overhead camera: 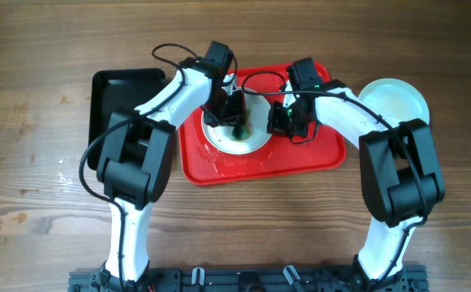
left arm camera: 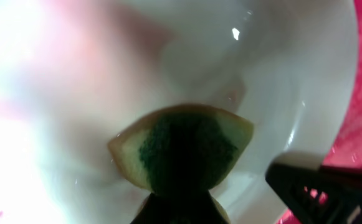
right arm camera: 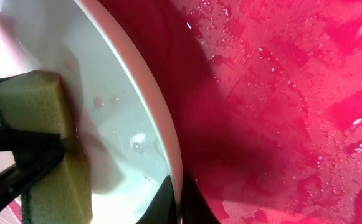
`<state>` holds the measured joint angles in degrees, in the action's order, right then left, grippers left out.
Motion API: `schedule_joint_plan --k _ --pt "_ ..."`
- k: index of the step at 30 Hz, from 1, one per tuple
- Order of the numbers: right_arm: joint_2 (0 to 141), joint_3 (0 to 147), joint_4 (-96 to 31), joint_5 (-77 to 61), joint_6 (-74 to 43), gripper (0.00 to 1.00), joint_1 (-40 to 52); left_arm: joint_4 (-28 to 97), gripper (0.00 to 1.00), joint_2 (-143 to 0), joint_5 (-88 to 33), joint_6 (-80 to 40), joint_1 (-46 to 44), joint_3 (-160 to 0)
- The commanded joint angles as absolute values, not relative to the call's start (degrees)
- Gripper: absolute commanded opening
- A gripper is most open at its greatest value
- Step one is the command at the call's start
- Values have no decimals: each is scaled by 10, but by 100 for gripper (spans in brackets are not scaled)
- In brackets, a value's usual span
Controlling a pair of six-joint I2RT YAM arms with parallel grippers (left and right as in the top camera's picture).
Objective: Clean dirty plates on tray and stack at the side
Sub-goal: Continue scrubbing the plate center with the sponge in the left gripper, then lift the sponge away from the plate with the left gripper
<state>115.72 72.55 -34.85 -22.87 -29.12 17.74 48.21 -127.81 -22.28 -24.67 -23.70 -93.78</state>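
On the tray (overhead camera: 261,167), plate (overhead camera: 240,147) face-up

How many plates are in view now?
2. White plate on the red tray, under the sponge; pale green plate on the table beyond the tray's right end. Another may be hidden beneath it.

Overhead downward, wrists close (shared plate (right arm camera: 124,124))

text: none readable | labels: none | brands: none | numbers/signs: none
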Motion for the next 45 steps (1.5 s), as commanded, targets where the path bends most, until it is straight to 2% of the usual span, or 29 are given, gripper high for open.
schedule_joint_plan --k 1,5,10,14,17,26,34,38,41,42,44,45 --pt "1172 717 -356 -213 -285 4 180 498 4 -1301 -32 -340 -227 -929" --pt "1172 717 -356 -213 -285 4 180 532 4 -1301 -42 -340 -227 -929" --pt "1172 717 -356 -213 -285 4 180 575 4 -1301 -241 -271 -215 -930" --pt "1172 717 -356 -213 -285 4 180 610 4 -1301 -338 -224 -192 -936" --pt "1172 717 -356 -213 -285 4 180 646 4 -1301 -366 -194 -172 -955" --pt "1172 717 -352 -213 -285 4 180 703 4 -1270 -324 -168 -125 -1080" --pt "1172 717 -322 -216 -285 4 180 717 4 -1235 -178 -204 -118 -1138" --pt "1173 717 -314 -215 -285 13 180 722 4 -1235 -128 -204 -119 -1136" --pt "1176 717 -305 -215 -285 13 180 722 4 -1235 -107 -204 -119 -1136" --pt "1178 717 -304 -215 -286 13 180 722 4 -1235 -107 -204 -119 -1136" --pt "1180 717 -305 -215 -286 4 180 722 4 -1235 -107 -204 -119 -1136" --pt "1180 717 -305 -215 -285 4 180 722 4 -1235 -107 -204 -119 -1136"
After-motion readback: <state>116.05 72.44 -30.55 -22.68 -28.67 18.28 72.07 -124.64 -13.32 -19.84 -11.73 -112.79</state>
